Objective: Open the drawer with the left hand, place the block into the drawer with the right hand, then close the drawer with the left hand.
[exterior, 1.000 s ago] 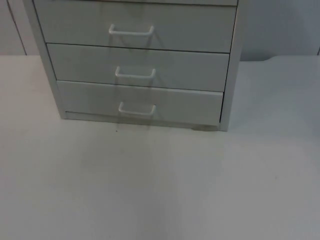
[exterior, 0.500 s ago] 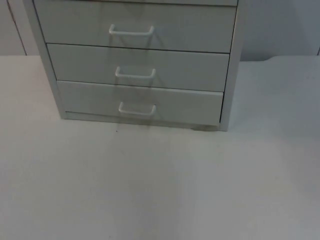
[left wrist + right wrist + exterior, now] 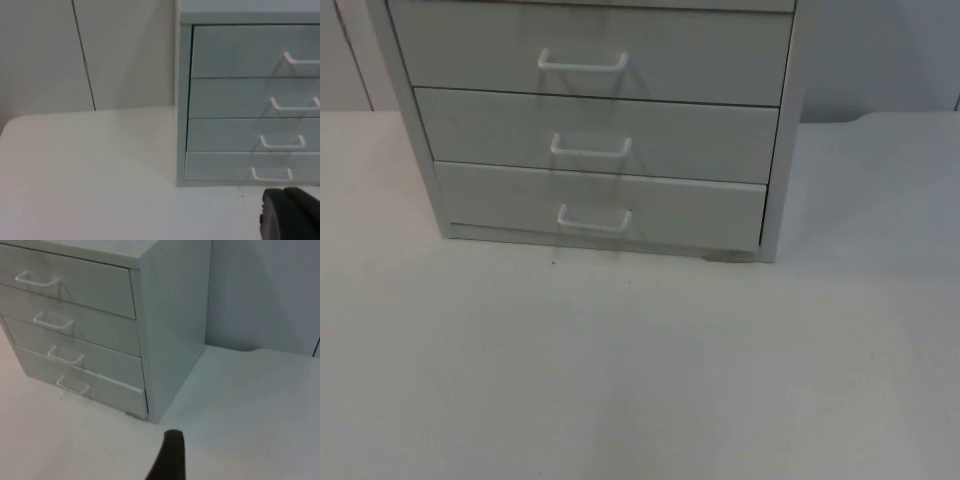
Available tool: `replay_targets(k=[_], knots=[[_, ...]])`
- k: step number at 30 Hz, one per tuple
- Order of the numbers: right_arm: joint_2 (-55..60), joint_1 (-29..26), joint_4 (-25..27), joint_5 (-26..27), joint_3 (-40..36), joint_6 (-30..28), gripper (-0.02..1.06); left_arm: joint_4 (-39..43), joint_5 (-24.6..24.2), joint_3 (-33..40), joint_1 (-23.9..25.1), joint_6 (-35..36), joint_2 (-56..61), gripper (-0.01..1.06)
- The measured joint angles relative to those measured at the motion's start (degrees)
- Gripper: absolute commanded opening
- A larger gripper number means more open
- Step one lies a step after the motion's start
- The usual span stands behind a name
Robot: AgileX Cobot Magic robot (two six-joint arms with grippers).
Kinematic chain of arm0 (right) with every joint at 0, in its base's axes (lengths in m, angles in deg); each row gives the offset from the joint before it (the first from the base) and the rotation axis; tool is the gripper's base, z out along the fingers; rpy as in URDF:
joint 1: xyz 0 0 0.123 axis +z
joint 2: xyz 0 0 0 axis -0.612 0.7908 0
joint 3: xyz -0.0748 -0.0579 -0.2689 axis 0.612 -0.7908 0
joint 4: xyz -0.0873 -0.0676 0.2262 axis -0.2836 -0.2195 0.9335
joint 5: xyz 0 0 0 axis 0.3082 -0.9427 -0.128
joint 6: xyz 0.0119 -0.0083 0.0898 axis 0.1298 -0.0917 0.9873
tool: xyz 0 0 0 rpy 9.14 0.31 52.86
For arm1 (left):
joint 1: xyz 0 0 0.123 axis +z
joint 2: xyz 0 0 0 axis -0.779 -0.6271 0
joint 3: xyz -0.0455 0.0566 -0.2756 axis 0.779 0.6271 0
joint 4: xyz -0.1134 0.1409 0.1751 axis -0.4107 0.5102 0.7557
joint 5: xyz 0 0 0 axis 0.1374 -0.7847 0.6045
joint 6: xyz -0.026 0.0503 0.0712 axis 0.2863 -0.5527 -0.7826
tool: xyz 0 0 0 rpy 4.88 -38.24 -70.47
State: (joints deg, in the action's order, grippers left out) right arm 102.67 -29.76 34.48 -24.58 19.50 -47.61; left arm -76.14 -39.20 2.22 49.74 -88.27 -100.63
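White table top (image 3: 640, 370) runs back to a grey partition wall (image 3: 60, 55), with the pale grey drawer cabinet (image 3: 590, 130) at upper centre of the top view, every drawer (image 3: 600, 205) shut. The left gripper (image 3: 290, 212) is pinched shut; whether the right gripper (image 3: 170, 455) is spread or pinched cannot be told.

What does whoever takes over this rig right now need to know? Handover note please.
Left gripper: moving, left of the drawer cabinet, pulled back from its front.
Right gripper: moving, off the cabinet's right front corner.
Cabinet stands at the back of the white table; all four drawers look shut, including the bottom drawer. I can't spot a block.
Done, judging by the shut drawers: nothing.
Left: open a drawer with the left, find and place the block with the right, close with the left.
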Motion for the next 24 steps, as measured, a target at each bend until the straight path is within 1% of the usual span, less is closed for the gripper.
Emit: replay_targets(k=[3,6,11,13,17,18,20,23,24], knots=[[-3.2,0.0,0.0,-0.8,-1.1,0.0,0.72,0.0,-1.8,0.1,0.0,0.0,3.6,0.00],[-6.5,0.0,-0.1,-1.1,-2.6,0.0,0.72,0.0,-2.5,1.2,0.0,0.1,6.9,0.00],[-16.7,0.0,-0.2,-1.7,-8.6,0.1,0.72,0.2,-4.5,6.1,0.0,1.4,16.2,0.00],[-18.5,0.0,-0.2,-2.0,-9.4,0.3,0.72,0.4,-5.4,6.5,0.0,1.9,17.0,0.00],[-23.4,0.0,-0.5,-5.2,-11.5,0.8,0.72,0.7,-10.8,7.4,0.0,2.8,17.4,0.00],[-23.4,0.0,-0.5,-5.2,-11.5,0.8,0.72,0.7,-10.8,7.4,0.0,2.8,17.4,0.00],[-24.1,0.0,-1.5,-7.3,-11.8,1.9,0.72,0.9,-12.5,8.2,0.0,2.9,17.4,0.00],[-24.1,0.0,-2.7,-10.6,-12.4,3.2,0.72,1.9,-13.2,10.0,0.0,2.9,17.4,0.00],[-24.1,0.0,-2.7,-10.6,-12.4,3.2,0.72,1.9,-13.2,10.0,0.0,2.9,17.4,0.00]])
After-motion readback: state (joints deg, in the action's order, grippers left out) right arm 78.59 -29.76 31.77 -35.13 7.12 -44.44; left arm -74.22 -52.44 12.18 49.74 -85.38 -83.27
